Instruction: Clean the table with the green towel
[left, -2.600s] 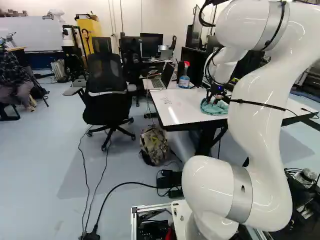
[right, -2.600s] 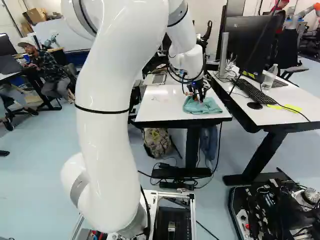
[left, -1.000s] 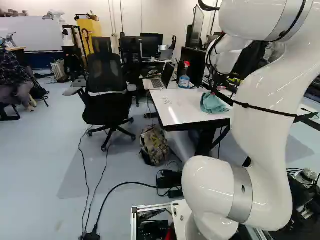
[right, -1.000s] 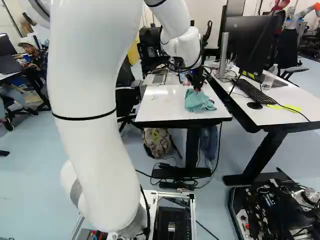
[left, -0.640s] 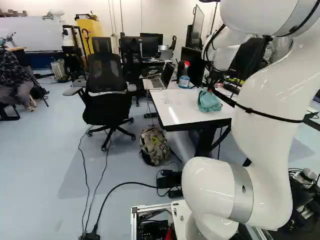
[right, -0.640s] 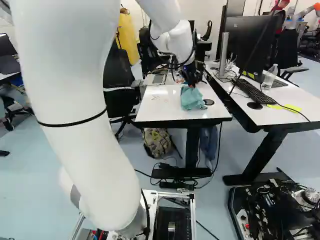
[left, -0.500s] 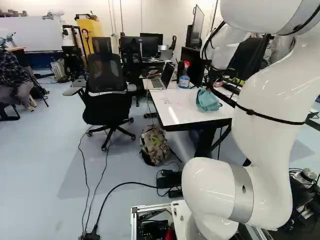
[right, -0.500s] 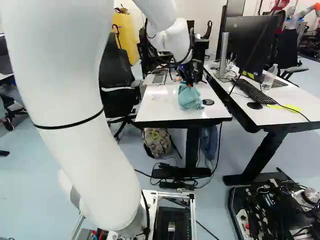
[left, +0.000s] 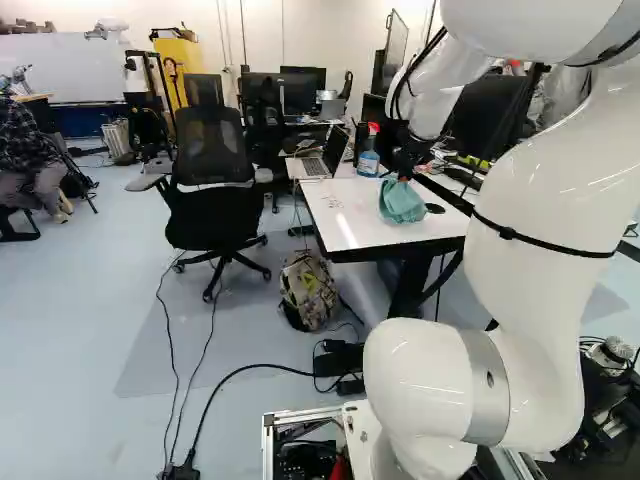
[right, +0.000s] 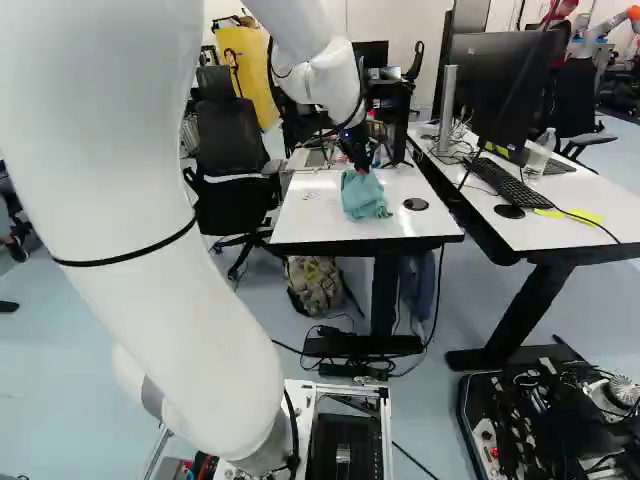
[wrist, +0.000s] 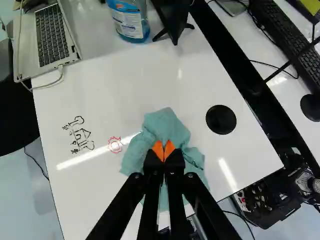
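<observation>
The gripper reaches over the white table in the left base view, the green towel bunched under its fingertips. In the wrist view the gripper is shut on a raised fold of the towel, orange pads pinched together. The cloth drapes down around the fingers; its lower edge touches the tabletop. Beside the towel is a small red drawing, with black marker drawings farther out on the same side.
A black disc lies on the table across the towel from the drawings. A spray bottle and a laptop stand at the far end. Right of the table, another desk bears a keyboard and monitor. An office chair stands to the left.
The gripper has risen and swung left, drawing the towel along toward the drawings. The cloth, spread flat earlier, is now gathered below the fingers. The black disc has come into sight. The base has not moved.
</observation>
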